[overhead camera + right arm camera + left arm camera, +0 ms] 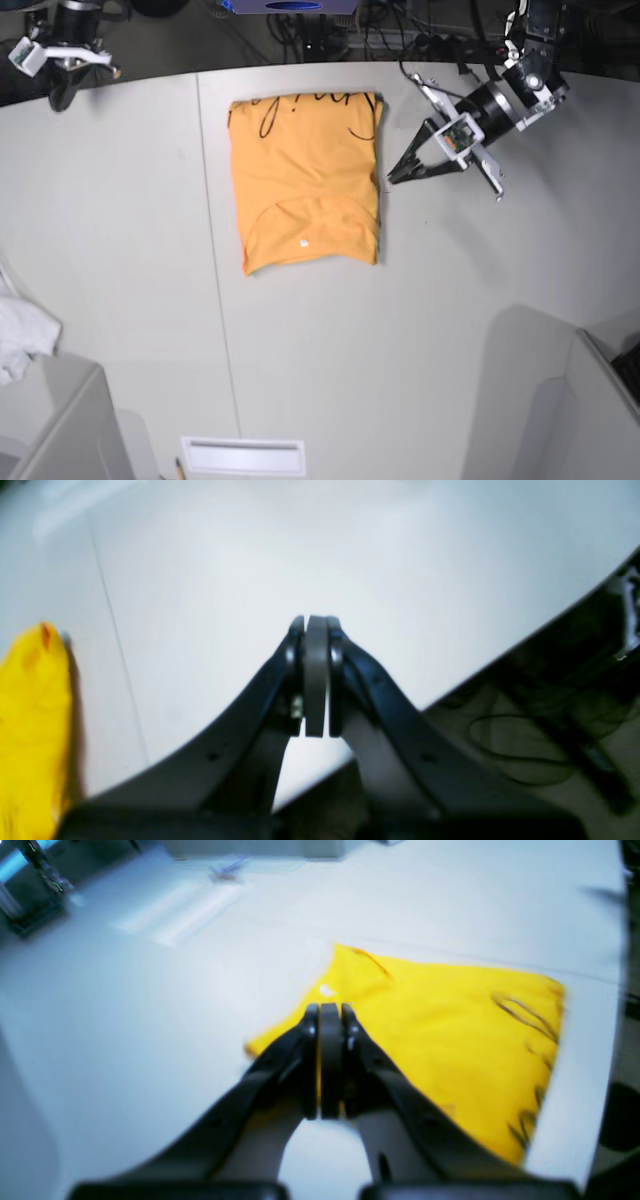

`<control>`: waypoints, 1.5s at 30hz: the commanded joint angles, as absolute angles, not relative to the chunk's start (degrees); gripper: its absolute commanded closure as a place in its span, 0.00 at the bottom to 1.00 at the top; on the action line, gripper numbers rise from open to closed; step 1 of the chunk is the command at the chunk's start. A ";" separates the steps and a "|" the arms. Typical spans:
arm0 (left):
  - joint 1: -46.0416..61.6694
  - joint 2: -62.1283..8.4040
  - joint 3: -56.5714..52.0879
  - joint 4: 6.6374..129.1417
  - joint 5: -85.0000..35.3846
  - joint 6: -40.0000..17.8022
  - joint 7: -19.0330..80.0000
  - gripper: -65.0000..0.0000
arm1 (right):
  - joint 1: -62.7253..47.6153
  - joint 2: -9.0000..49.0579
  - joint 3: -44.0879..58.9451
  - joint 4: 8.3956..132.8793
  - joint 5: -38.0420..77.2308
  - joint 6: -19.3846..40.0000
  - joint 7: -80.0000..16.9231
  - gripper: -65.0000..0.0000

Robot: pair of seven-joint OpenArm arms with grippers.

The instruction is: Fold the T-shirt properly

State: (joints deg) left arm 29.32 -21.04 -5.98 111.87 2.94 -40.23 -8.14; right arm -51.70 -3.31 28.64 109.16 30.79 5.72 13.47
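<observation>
Orange-yellow cotton, my shirt (305, 180) lies folded into a smooth rectangle on the white counter (420, 330), long axis running from lettered far edge to near collar. Both claws, left (329, 1012) and right (316, 625), are pressed together, holding nothing.

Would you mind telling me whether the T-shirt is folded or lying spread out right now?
Folded. The T-shirt lies as a compact rectangle on the table, no sleeves sticking out, collar showing near one end and script lettering at the other.

T-shirt (30, 730) cut off at frame edge (left), lettering (530, 1015) blurred
</observation>
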 commanded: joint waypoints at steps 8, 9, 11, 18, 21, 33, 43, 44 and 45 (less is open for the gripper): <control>46.99 -21.76 -9.27 111.96 2.07 -40.00 -14.02 1.00 | -62.73 -7.60 22.99 108.26 15.08 5.85 10.07 1.00; 48.66 -21.76 -8.84 110.81 2.07 -40.00 -14.29 1.00 | -63.69 -7.60 21.23 107.56 15.08 5.85 7.87 1.00; 51.38 -21.76 -8.48 108.00 2.15 -40.00 -14.37 1.00 | -63.69 -7.60 16.84 104.31 14.99 5.76 2.42 1.00; 54.37 -21.58 -1.27 93.41 2.15 -40.00 -14.64 1.00 | -54.37 -7.52 8.22 84.09 14.73 5.76 -3.74 1.00; 53.58 -21.23 0.22 84.09 2.15 -40.00 -14.64 1.00 | -49.01 -5.05 5.49 73.19 14.73 5.76 -3.65 1.00; 37.49 -11.56 9.01 47.60 2.15 -13.93 -23.96 1.00 | -18.42 3.65 -16.48 18.42 14.90 5.76 9.54 1.00; 13.58 1.54 9.36 0.00 2.07 -7.43 -25.71 1.00 | -10.15 5.67 -27.12 3.74 14.99 5.76 15.52 1.00; 12.44 2.07 9.27 0.00 2.07 -7.43 -25.71 1.00 | -10.15 5.67 -27.12 3.74 14.99 5.76 15.52 1.00; 12.26 2.33 9.19 0.00 1.89 -7.43 -25.71 1.00 | -9.98 5.67 -27.03 3.74 14.99 5.76 15.52 1.00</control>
